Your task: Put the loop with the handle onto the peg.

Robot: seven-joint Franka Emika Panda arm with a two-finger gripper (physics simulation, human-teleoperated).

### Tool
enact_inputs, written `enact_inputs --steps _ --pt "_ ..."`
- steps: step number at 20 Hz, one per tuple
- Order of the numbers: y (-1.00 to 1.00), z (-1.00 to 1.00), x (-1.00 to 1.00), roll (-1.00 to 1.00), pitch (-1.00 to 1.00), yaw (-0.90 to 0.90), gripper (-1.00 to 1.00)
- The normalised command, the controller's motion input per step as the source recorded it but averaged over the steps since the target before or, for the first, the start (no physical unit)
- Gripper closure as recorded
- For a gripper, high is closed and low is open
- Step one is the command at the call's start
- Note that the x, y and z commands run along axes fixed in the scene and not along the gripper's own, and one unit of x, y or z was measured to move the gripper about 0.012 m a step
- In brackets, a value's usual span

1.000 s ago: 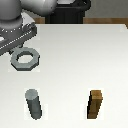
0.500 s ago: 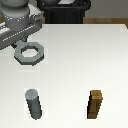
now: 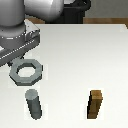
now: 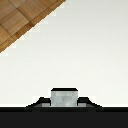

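A: What changed?
B: Ring [image 3: 27, 73] swung nearer the peg [image 3: 34, 104], lifted off the table [image 3: 85, 55]; not yet over it.
A: Gripper [image 3: 11, 59]?
B: Looked clamped on the ring's handle; fingers mostly hidden.

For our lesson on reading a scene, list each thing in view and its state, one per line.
Flat grey octagonal ring with octagonal hole: off the peg, at the arm's end.
Short dark grey cylindrical peg: upright, bare.
Brown rectangular wooden block: upright, alone.
Gripper: jaws hidden, so state unclear.
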Motion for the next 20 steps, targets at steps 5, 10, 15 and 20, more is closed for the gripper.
enact_inputs --steps 5,10,15,20 --pt "0.00 0.00 0.80 0.00 0.00 0.00 1.00" --pt "0.00 0.40 0.00 0.00 0.00 0.00 1.00" --pt "0.00 0.40 0.00 0.00 0.00 0.00 1.00" --pt "0.60 0.00 0.00 0.00 0.00 0.00 1.00"
